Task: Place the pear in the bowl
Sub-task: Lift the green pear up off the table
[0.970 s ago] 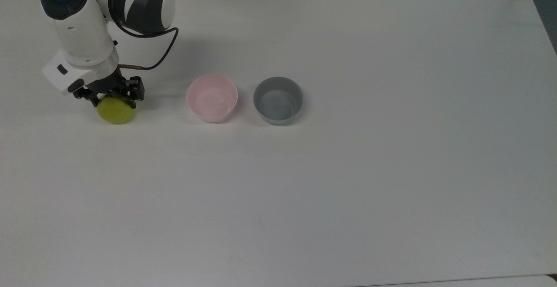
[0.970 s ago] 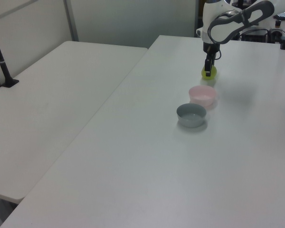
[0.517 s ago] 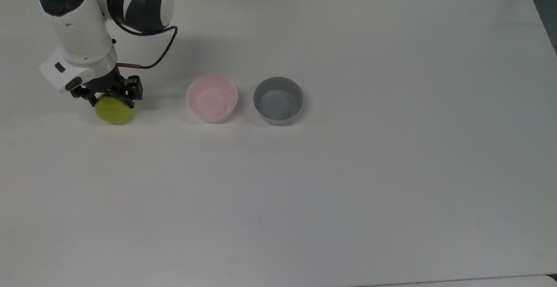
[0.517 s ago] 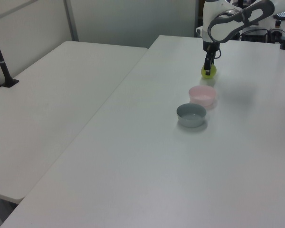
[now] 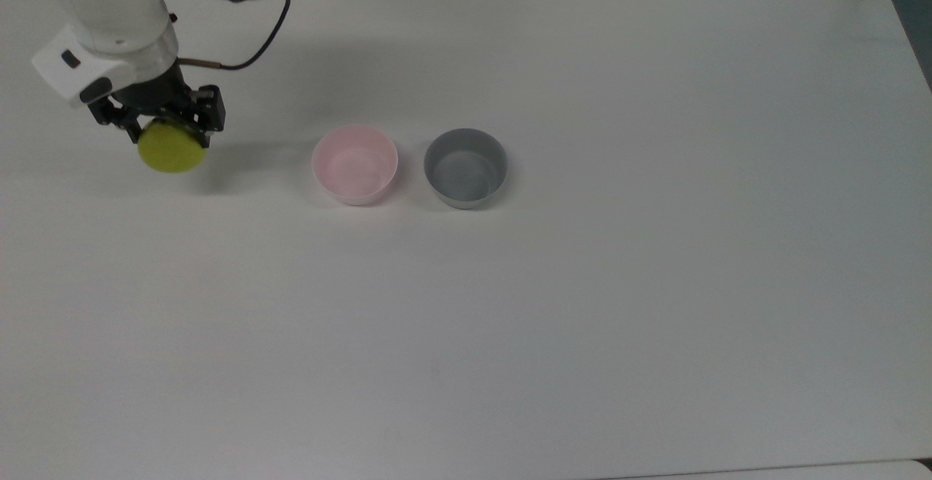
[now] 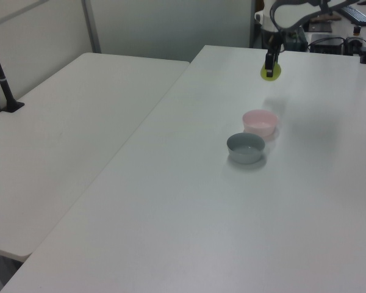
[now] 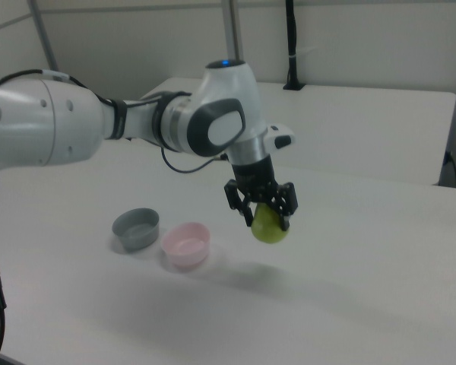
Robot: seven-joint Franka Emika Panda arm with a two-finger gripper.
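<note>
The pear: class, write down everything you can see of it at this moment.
The pear is a small, smooth, yellow-green fruit, rounded at the bottom. The tool grips its upper part, so its top is hidden. It hangs in the air above the white table, casting a soft shadow below. In the top view it lies to the left of the pink bowl, apart from it. Nothing else touches it.

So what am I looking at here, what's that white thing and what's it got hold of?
It's a robot arm. The black claw at its end is a gripper, two fingers that squeeze things. Right now it is shut on a yellow-green pear, lifted clear of the white table. The three pictures show the same moment: one camera looks down from above, two look from the sides. On the table stand a pink bowl and a grey bowl, side by side, both empty. In the top view the pear hangs to the left of the pink bowl.
</note>
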